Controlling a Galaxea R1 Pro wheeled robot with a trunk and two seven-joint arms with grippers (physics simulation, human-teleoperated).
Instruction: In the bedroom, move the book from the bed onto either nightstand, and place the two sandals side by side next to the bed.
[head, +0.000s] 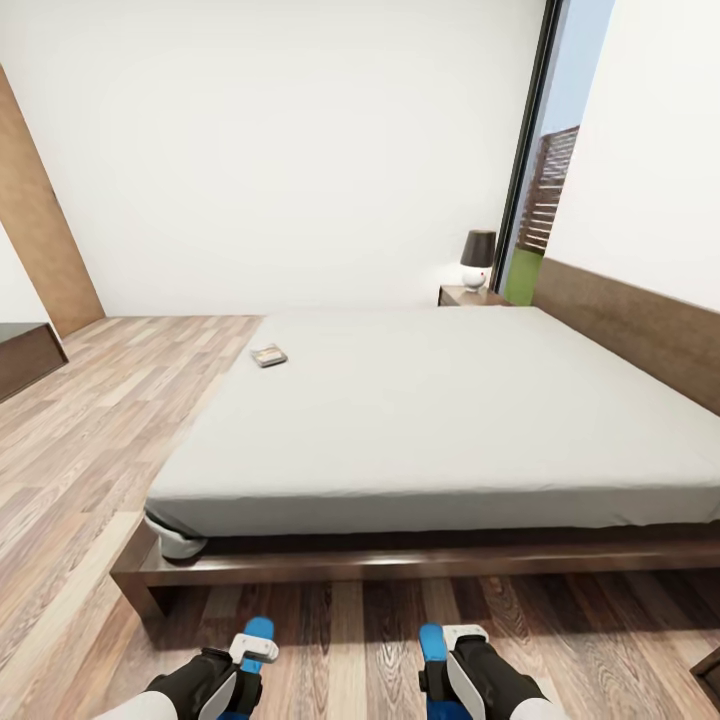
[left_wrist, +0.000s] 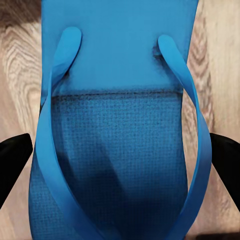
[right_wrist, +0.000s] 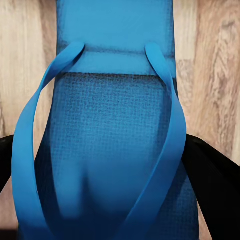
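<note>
bedroom floor (head: 340, 640) by bed (head: 420, 420): left gripper (head: 245, 665) and right gripper (head: 445, 660) each clamp 1 sandal, set both down together next, book (head: 268, 355) waits.

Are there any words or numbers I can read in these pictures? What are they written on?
No text can be read anywhere.
Book on the bed: anything on its cover is too small and blurred to read.
Blue sandal in the left tool: plain, no label showing.
Blue sandal in the right tool: plain, no label showing.
Lamp on the nightstand: no writing.
</note>
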